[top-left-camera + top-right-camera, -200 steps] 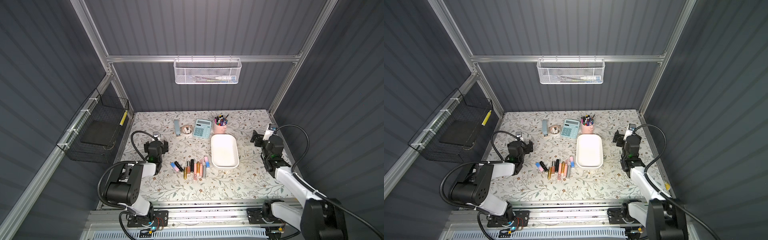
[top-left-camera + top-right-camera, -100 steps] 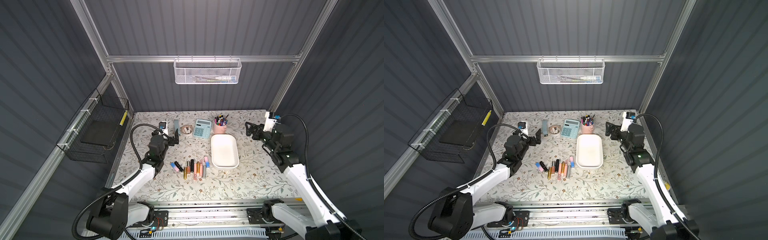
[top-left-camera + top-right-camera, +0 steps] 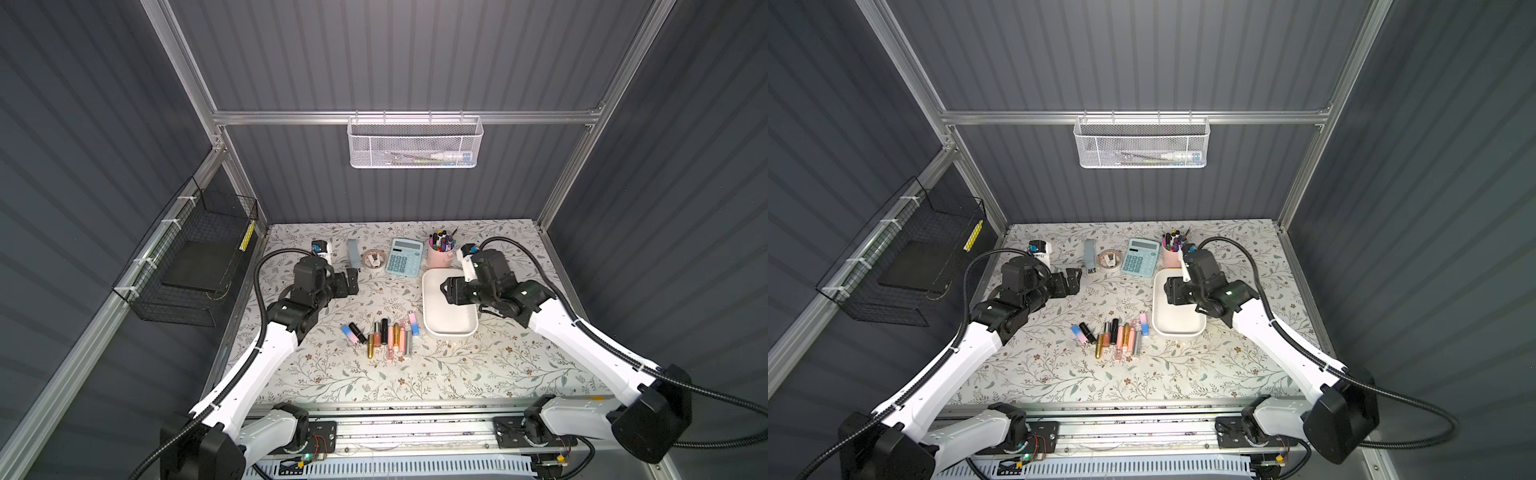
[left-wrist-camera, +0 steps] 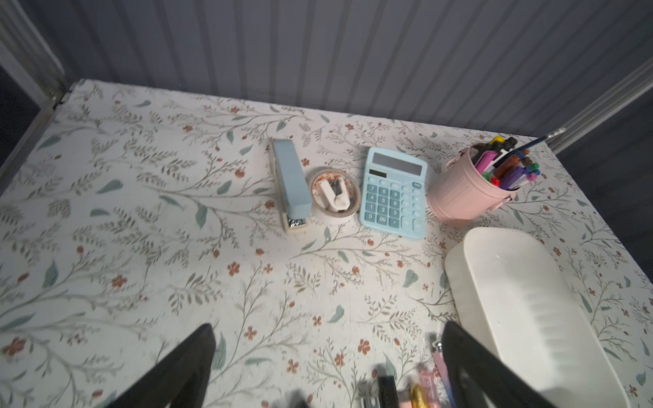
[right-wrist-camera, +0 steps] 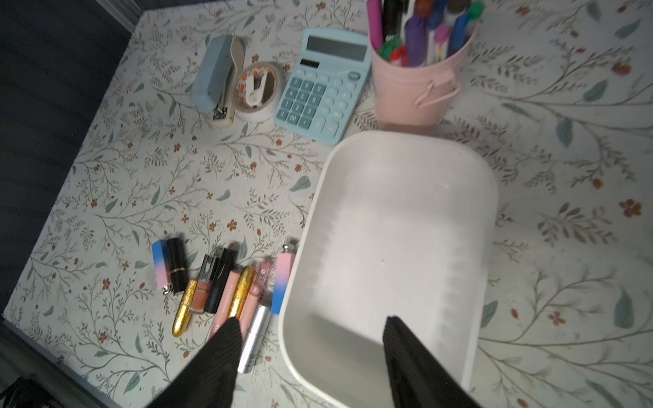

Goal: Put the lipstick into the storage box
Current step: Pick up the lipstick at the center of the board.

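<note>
Beside the storage box point(image 3: 451, 322), along the long wall that faces the left arm, a row of lipsticks point(image 3: 384, 328) lies flat on the flowered table point(image 3: 478, 365), tubes packed side by side. The pink-and-blue tube point(image 5: 282, 275) sits just beside the box wall, though I cannot tell whether it touches. The box itself holds nothing. The right gripper point(image 3: 444, 291) hangs above that same wall; its jaws stand apart with nothing between them, and from its wrist one finger shows over the tubes and the other over the white floor of the box. The left gripper point(image 3: 353, 280) is well apart from the box, out past the lipsticks, its jaws spread wide and empty. Just behind the box's far end stand a pink pen cup point(image 3: 440, 257) and a light-blue calculator point(image 3: 404, 257).
</note>
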`<state>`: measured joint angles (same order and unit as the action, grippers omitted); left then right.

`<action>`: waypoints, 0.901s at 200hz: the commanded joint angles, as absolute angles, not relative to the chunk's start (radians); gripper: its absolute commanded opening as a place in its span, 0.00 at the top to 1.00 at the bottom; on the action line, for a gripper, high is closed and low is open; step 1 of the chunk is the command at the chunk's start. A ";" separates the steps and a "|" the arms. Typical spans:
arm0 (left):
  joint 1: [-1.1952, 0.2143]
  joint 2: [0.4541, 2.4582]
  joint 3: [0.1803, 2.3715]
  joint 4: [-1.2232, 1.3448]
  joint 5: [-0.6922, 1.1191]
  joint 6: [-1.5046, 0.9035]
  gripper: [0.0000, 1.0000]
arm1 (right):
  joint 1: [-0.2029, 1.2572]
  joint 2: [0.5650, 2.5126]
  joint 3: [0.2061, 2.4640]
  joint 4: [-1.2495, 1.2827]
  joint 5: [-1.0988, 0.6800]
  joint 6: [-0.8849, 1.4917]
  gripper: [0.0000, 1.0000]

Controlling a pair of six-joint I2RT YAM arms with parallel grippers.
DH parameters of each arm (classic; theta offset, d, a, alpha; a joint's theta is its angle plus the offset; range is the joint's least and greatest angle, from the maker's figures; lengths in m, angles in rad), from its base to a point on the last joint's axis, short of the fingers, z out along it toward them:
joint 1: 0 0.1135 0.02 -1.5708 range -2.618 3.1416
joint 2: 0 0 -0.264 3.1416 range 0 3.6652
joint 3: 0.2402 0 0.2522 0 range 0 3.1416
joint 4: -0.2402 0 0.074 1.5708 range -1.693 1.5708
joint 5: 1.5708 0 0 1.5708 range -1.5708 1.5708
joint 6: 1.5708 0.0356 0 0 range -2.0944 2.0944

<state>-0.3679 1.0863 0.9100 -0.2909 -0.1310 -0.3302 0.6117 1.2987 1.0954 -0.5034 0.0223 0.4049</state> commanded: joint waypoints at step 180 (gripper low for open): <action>-0.371 1.012 1.069 -0.767 -0.336 -0.390 0.00 | 1.099 1.928 1.470 -0.587 0.015 0.601 0.59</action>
